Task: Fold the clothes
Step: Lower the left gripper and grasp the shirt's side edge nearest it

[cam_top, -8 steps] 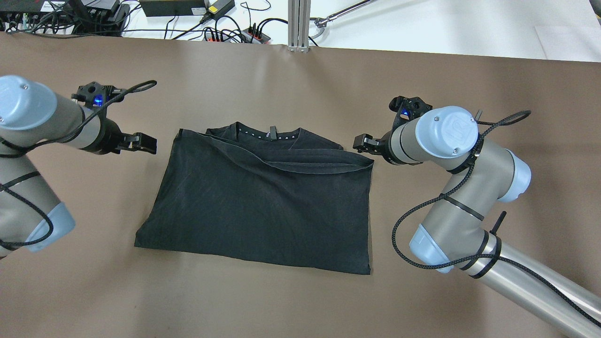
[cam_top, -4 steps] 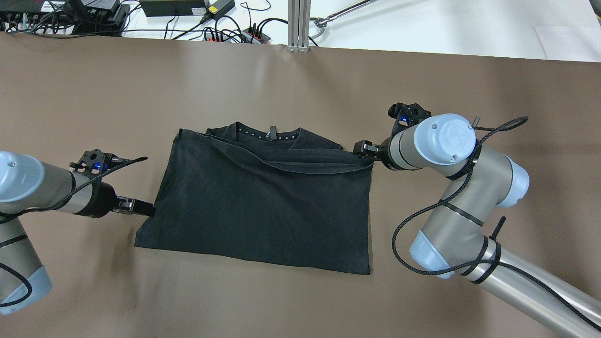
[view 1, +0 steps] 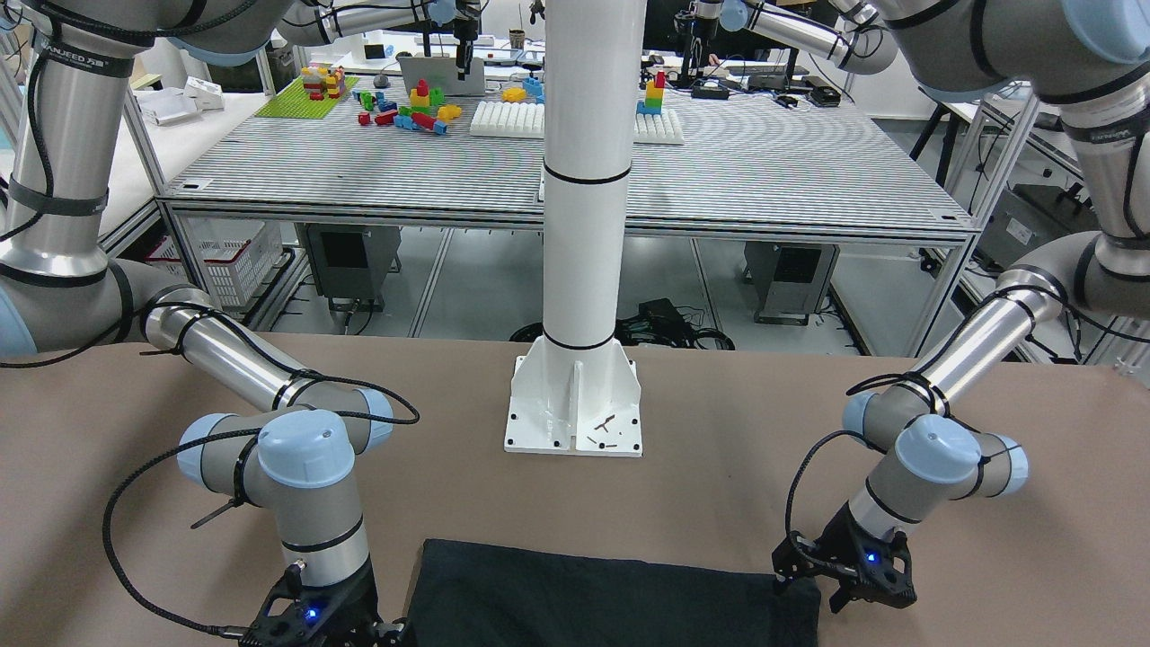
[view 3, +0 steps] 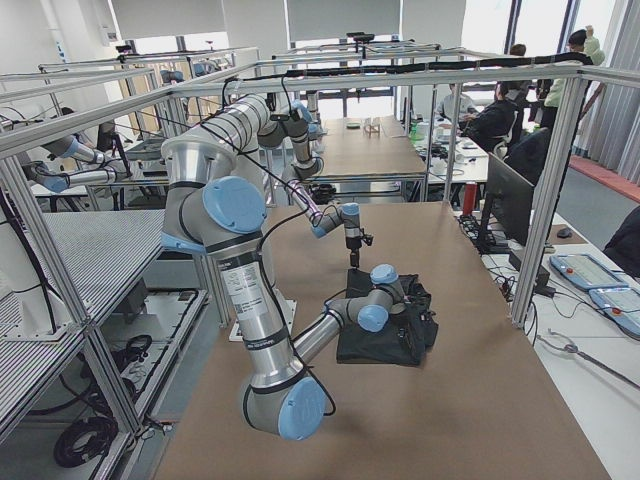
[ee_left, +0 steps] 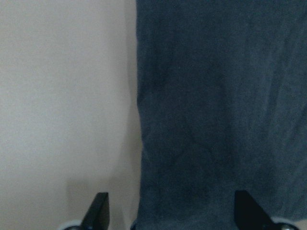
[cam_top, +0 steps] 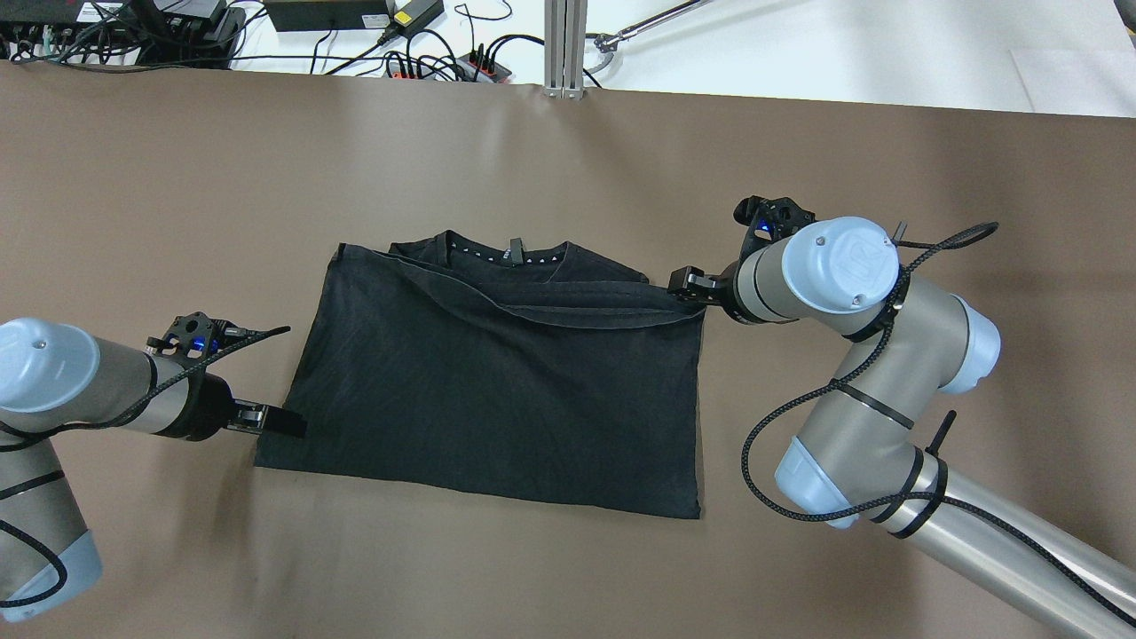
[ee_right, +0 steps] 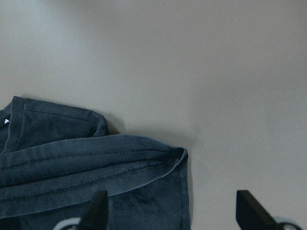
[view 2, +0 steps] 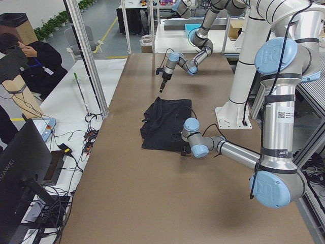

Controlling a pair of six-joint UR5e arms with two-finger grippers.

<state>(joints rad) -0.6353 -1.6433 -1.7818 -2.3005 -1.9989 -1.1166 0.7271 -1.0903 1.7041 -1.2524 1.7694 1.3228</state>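
Observation:
The clothes are one black garment (cam_top: 497, 390) folded into a rough rectangle on the brown table, with its collar (cam_top: 510, 253) at the far edge and a hemmed fold across the top. It also shows in the front view (view 1: 611, 598). My left gripper (cam_top: 286, 424) is open and low at the cloth's left edge, near the corner closest to me. In the left wrist view the cloth edge (ee_left: 139, 120) runs between its fingertips (ee_left: 99, 211). My right gripper (cam_top: 685, 284) is open at the far right corner, and that hem corner (ee_right: 180, 155) lies between its fingertips (ee_right: 98, 207).
The white pillar's base plate (view 1: 575, 413) stands on the table on my side of the cloth. Cables and power strips (cam_top: 426, 53) and an aluminium post (cam_top: 564, 49) sit beyond the table's far edge. An operator (view 2: 20, 56) stands off the table.
My left gripper has moved along the cloth's left edge, from beside the far left corner to the near left corner. My right gripper is still at the far right corner.

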